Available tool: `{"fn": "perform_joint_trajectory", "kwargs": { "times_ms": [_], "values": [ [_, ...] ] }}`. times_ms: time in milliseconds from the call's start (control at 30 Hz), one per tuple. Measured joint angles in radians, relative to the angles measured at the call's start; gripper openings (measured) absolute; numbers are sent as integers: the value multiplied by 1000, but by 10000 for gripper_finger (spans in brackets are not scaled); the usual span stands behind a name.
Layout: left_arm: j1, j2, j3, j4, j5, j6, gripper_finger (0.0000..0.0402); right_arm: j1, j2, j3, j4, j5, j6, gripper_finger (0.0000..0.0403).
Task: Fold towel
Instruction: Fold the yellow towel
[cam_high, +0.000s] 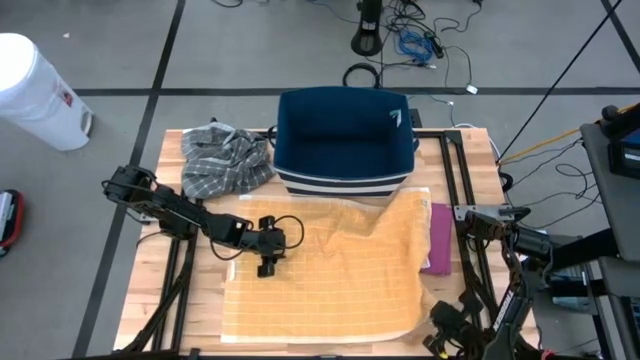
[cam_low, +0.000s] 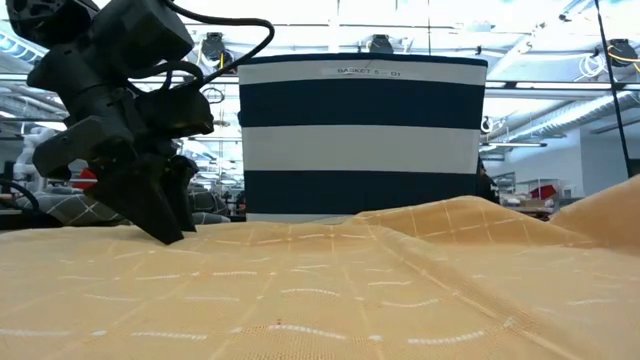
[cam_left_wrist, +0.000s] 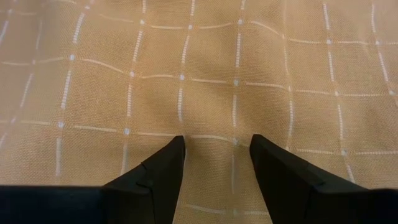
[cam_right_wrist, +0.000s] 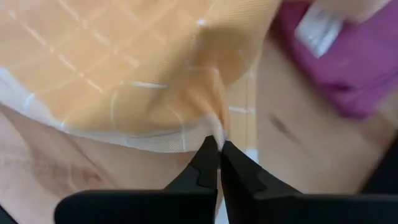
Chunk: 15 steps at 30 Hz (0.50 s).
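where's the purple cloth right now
In the high view the purple cloth lies on the wooden table's right side, partly tucked under the right edge of the orange checked towel, just ahead of the navy-and-white striped basket.

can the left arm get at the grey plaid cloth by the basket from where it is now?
Probably yes. The left gripper sits open on the yellow towel, holding nothing, and the grey plaid cloth lies uncovered on the left arm's side of the table, beside the basket. Nothing stands between them.
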Motion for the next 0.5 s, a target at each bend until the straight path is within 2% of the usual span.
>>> {"fn": "perform_joint_trajectory", "kwargs": {
  "times_ms": [67,167,500],
  "values": [
    [0,0,0,0,0,0,197,2,0,47,-80,12,1,1],
    [0,0,0,0,0,0,197,-6,-2,98,-152,87,-24,1],
    [0,-1,0,0,2,0,197,-64,-3,292,-169,381,-305,0]
  ]
}}
